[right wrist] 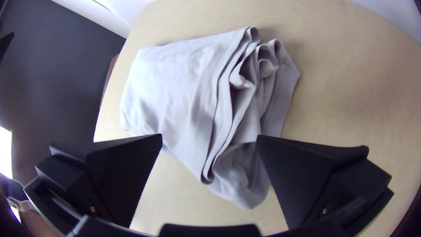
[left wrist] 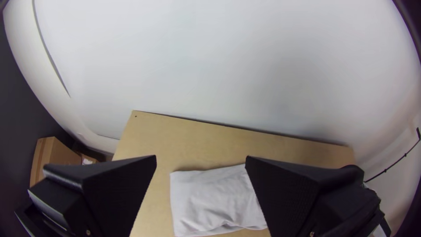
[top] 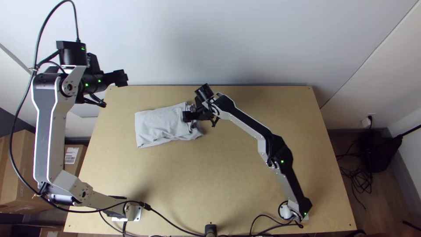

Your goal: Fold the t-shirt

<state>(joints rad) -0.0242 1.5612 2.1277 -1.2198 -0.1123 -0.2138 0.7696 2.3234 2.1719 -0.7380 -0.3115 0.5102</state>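
The light grey t-shirt (top: 160, 125) lies folded into a rough rectangle on the table's far left part, with layered, bunched edges at its right end. My right gripper (top: 189, 116) is over that right end. In the right wrist view my right gripper (right wrist: 209, 137) stands open, with the bunched layers of the shirt (right wrist: 188, 87) between and beyond its fingers. My left gripper (top: 126, 78) is raised near the table's far left corner, away from the cloth. The left wrist view has my left gripper (left wrist: 201, 157) open, with the shirt (left wrist: 210, 199) farther off below it.
The wooden table (top: 210, 175) has bare surface in front of and to the right of the shirt. A pale wall (top: 219, 39) rises behind its far edge. Black cables (top: 175, 226) run along the near edge. Cardboard boxes (top: 22, 171) stand at the left.
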